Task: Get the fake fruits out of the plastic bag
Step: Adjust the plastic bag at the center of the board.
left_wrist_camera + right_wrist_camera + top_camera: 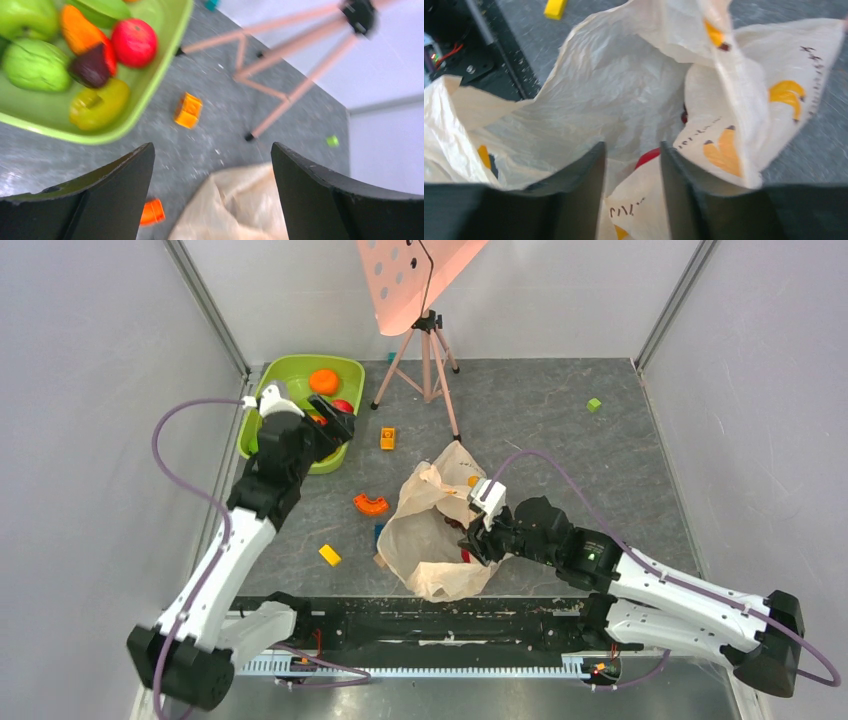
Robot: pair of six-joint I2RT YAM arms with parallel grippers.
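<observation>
Fruit sits in two places. Several fake fruits, a red apple among them, lie in the lime-green tub at the far left of the bench. At least one red fruit shows deep in the folds of the plastic bag, which lies crumpled near the front middle.

The left fingers are spread wide and hold nothing. They hang just beyond the tub's rim, tilted toward the bag, which suits an arm with no load. An orange block lies on the bench between tub and bag.

The right fingers are set narrow and point into the bag's mouth, lined up with the red fruit. Thin film crowds the gap between them, so I cannot tell whether they pinch the bag, touch the fruit or grip nothing. The narrow setting probably helps them slip between the folds. The risk, I judge, is catching film along with the fruit.
</observation>
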